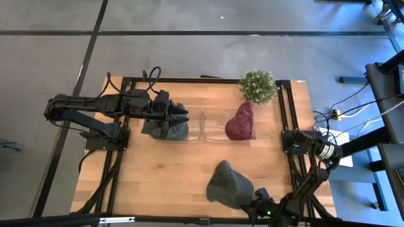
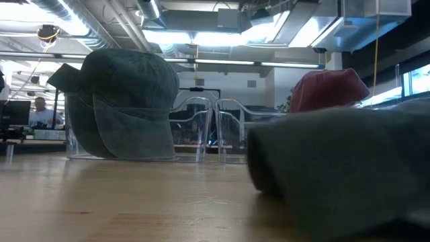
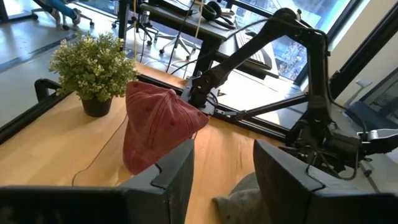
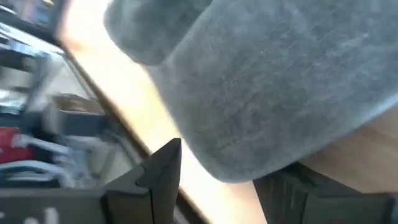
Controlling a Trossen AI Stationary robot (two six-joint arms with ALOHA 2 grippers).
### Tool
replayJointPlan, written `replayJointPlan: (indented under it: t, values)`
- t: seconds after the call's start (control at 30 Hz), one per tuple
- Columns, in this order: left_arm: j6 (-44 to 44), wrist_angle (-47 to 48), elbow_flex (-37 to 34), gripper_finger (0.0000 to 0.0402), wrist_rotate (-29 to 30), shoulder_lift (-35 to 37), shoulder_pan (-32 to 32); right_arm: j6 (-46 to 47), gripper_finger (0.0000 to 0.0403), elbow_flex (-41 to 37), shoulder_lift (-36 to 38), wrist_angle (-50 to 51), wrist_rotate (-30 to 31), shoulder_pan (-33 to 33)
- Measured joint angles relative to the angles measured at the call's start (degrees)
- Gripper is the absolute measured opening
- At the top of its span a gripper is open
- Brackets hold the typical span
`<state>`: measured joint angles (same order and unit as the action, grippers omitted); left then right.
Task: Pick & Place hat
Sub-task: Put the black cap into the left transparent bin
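**A:** Wooden table under you, grey floor all round, and an office with bright ceiling lights behind it in the low view. What have you got on the boards?

**B:** Three hats. You've a dark green hat on a clear stand at the left side, a red hat on the stand beside it, and a grey hat lying at the near edge toward the right. A small potted plant sits at the far edge, just behind the red one.

**A:** And your left gripper?

**B:** Right over the green hat, pointing across at the red hat. From its wrist camera you see both fingers spread with a clear gap, nothing between them.

**A:** Your right gripper?

**B:** Down at the near edge, hard against the grey hat. The wrist view is filled with grey cloth, and the fingers sit either side of its rim. Whether they are pinching it, you can't tell.

**A:** Anyone about?

**B:** A person sits far off at a desk, on the left in the low view.
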<state>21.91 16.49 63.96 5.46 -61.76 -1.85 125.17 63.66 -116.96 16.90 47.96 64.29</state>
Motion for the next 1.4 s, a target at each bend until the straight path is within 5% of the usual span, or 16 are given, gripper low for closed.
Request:
replayJointPlan:
  t: [0.13, 0.57, 0.87, 1.03, 1.4]
  values:
    - [0.0, 0.0, 0.0, 0.0161, 0.0, 0.0, 0.0, -1.4, 0.0186, -3.9, 0.3, -7.5, 2.5, -1.1]
    - [-0.2, 0.1, 0.0, 0.0161, 0.0, 0.0, 0.0, -12.4, 0.0178, -2.3, -0.5, -5.8, 5.6, -4.7]
    - [-0.2, 0.4, 0.0, 0.0162, 0.0, 0.0, 0.0, -12.8, 0.0027, -2.3, -0.7, -6.0, 8.5, -5.2]
    - [-0.2, 0.7, 0.0, 0.0159, 0.0, 0.0, 0.0, -13.8, 0.0019, -2.4, -0.8, -5.2, 10.6, -5.3]
    - [-0.1, -1.2, 0.0, 0.0158, -3.1, 0.0, 0.0, -17.9, 0.0017, -2.5, 12.6, 17.1, 9.1, -5.3]
